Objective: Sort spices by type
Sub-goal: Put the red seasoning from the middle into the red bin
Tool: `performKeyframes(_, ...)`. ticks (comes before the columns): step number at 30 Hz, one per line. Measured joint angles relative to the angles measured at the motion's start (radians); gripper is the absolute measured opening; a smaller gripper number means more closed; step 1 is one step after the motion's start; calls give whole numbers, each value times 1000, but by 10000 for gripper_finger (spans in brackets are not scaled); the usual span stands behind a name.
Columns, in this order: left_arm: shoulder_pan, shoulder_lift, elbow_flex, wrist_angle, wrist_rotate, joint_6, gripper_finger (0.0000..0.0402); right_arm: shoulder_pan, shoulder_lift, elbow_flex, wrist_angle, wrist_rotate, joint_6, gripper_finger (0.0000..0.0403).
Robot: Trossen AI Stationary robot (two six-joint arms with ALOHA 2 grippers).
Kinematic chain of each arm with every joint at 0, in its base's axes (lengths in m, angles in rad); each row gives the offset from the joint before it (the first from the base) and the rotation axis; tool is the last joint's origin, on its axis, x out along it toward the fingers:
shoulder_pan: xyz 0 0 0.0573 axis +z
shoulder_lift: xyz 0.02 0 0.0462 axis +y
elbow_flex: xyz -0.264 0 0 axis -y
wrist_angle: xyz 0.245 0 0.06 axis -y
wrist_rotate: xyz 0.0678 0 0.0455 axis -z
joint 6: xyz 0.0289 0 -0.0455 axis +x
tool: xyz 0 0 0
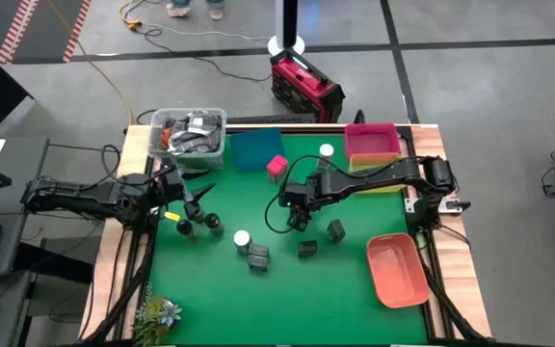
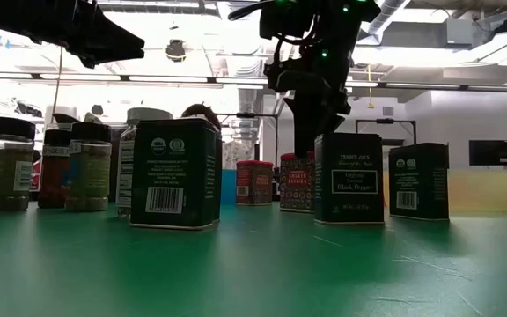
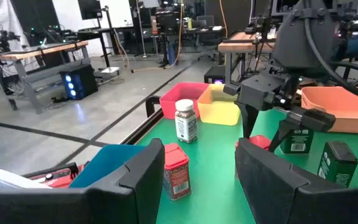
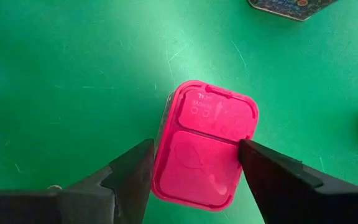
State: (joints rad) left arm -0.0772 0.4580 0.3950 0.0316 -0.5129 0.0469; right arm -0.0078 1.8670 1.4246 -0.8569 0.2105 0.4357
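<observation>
From the high view, my right gripper (image 1: 298, 214) hangs over the middle of the green bench (image 1: 287, 289), and another pink box (image 1: 277, 166) sits higher up in the frame by the teal tray (image 1: 254, 149). My left gripper (image 1: 198, 204) waits at the left of the frame near the dark-lidded jars (image 1: 193, 228).

In the low view, the right arm comes down behind the grey tins (image 2: 175, 173), by the pink boxes in the middle.

In the left wrist view, my left gripper's fingers (image 3: 143, 177) stand a little apart and hold nothing.

In the right wrist view, a pink box (image 4: 205, 144) sits in the middle of the frame between my right gripper's fingers (image 4: 132, 174). They are spread wide on both sides of it. I cannot tell if they touch it.

I think I am at the grab step. Next I need to go down a bit, squeeze the box, and carry it to its tray.
</observation>
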Motion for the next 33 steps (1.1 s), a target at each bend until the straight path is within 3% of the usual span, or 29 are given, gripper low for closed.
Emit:
performKeyframes(6, 0, 0, 0, -5, 0, -2, 188, -11, -13, 31, -36, 5, -16, 275)
performKeyframes(12, 0, 0, 0, -17, 0, -3, 188, 24, -21, 114, -130, 95, -26, 275)
performKeyframes(20, 0, 0, 0, -28, 8, -9, 188, 18, -14, 116, -165, 95, -55, 283)
performKeyframes(27, 0, 0, 0, -41, 10, -6, 188, -30, -13, 116, -151, 69, -25, 337)
performKeyframes(33, 0, 0, 0, -42, 10, 7, 188, -50, -13, 101, -104, -23, 10, 395)
